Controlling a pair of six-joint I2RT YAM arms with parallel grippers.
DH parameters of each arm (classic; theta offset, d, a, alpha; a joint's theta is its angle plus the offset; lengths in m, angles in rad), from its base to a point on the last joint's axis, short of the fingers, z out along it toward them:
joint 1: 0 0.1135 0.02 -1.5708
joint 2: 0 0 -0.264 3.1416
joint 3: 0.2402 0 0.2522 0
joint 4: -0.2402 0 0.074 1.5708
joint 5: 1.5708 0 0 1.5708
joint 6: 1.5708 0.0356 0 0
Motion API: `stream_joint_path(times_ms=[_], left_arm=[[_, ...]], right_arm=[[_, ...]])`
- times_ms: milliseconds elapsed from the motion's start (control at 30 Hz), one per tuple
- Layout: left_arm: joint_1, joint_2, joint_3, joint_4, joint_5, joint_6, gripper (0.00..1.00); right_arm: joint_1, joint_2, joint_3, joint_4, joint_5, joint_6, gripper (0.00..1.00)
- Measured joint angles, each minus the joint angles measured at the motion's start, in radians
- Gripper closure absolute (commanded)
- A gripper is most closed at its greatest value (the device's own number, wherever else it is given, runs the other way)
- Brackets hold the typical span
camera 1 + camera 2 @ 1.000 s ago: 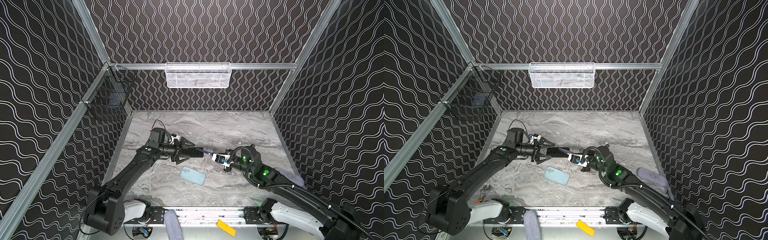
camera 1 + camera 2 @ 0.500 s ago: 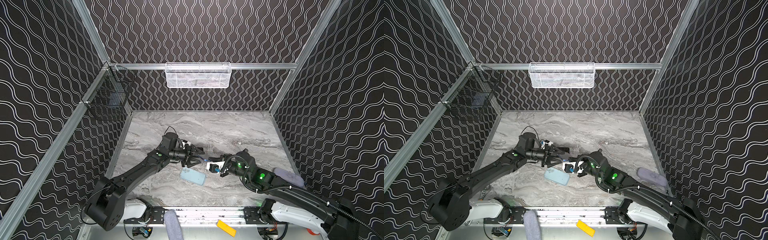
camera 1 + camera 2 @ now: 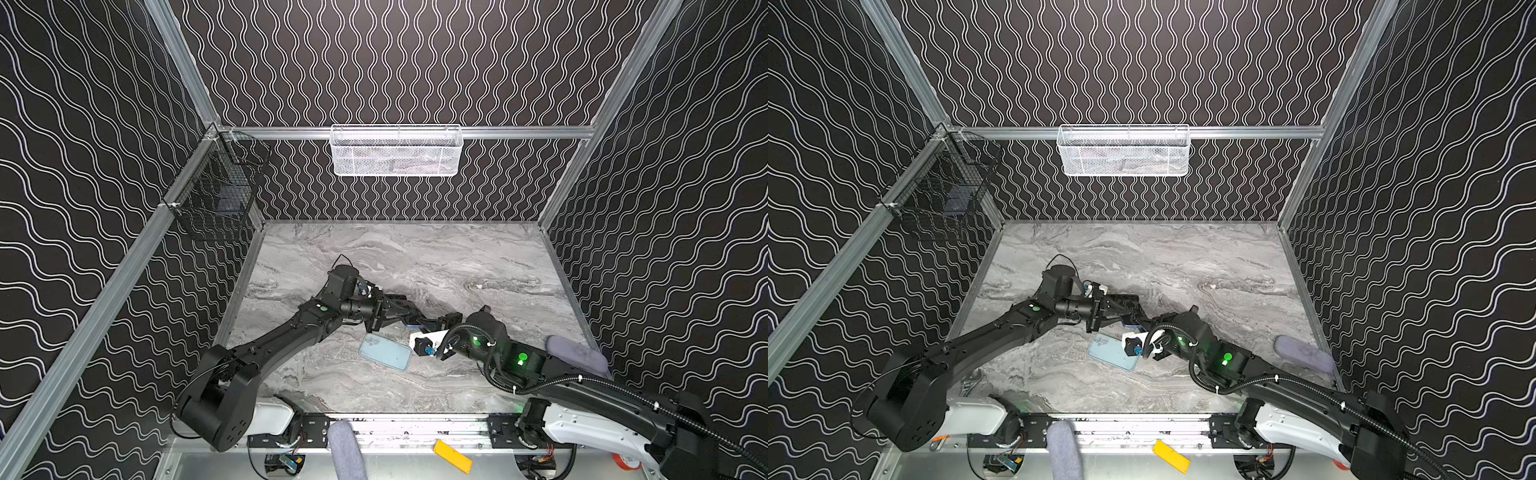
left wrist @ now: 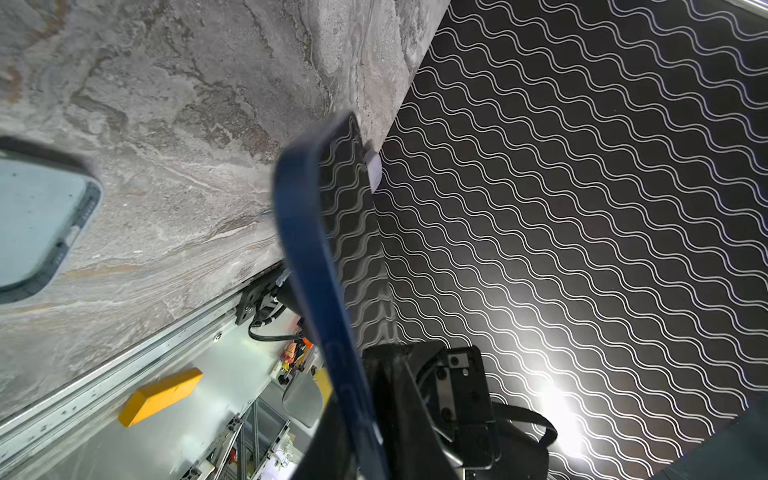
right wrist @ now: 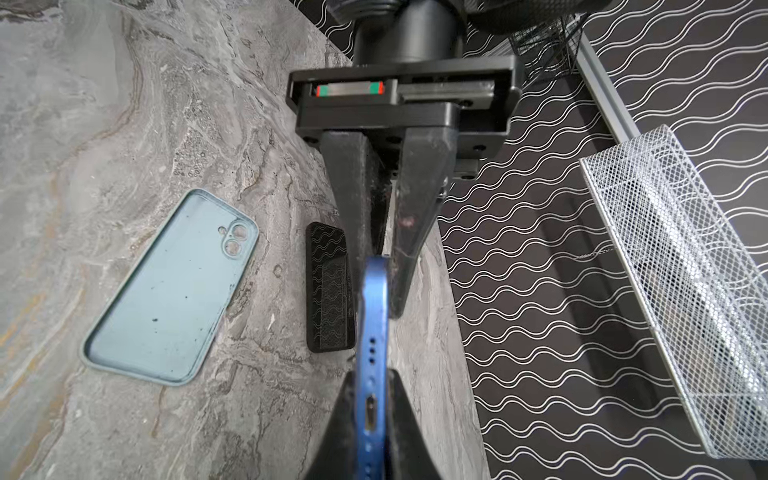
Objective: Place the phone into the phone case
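Our left gripper (image 5: 380, 266) has clamped the faces of the stiff, slick phone (image 5: 372, 332); our right gripper (image 5: 370, 382) holds it too.

The phone (image 5: 374, 332) shows a blue edge; the phone case (image 5: 174, 291) is pale blue-green. The table (image 3: 415, 257) is grey marbled, the walls (image 3: 374, 62) black with white wavy lines.

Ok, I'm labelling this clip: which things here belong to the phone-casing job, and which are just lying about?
Job: blue phone; light blue phone case, open side up; left gripper, shut on the phone; right gripper, at its other end.
Lying about: white mesh basket; black wire basket; grey cloth; yellow block.
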Motion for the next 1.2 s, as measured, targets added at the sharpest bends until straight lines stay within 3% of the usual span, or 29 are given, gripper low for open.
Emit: stream_joint_path(times_ms=[200, 267, 433, 600, 800, 1000, 1200], left_arm=[[0.027, -0.013, -0.019, 0.053, -0.122, 0.066, 1.00], [0.034, -0.030, -0.019, 0.072, -0.175, 0.110, 1.00], [0.031, -0.101, -0.063, 0.223, -0.316, 0.203, 1.00], [-0.002, -0.173, -0.146, 0.365, -0.481, 0.231, 1.00], [-0.050, -0.180, -0.181, 0.525, -0.621, 0.253, 1.00], [-0.090, -0.099, -0.202, 0.672, -0.683, 0.195, 1.00], [-0.127, -0.134, -0.203, 0.701, -0.708, 0.174, 1.00]], right_arm=[[0.000, -0.125, -0.008, -0.002, 0.005, 0.200, 0.40], [0.000, -0.190, -0.006, -0.005, 0.004, 0.324, 0.38], [0.000, -0.333, 0.021, -0.042, 0.035, 0.827, 0.45], [-0.004, -0.408, 0.005, -0.111, 0.112, 1.426, 0.29], [-0.014, -0.438, -0.144, -0.032, 0.091, 1.896, 0.22], [-0.049, -0.349, -0.228, 0.222, 0.008, 2.098, 0.28], [-0.162, -0.161, -0.266, 0.531, -0.098, 2.218, 0.30]])
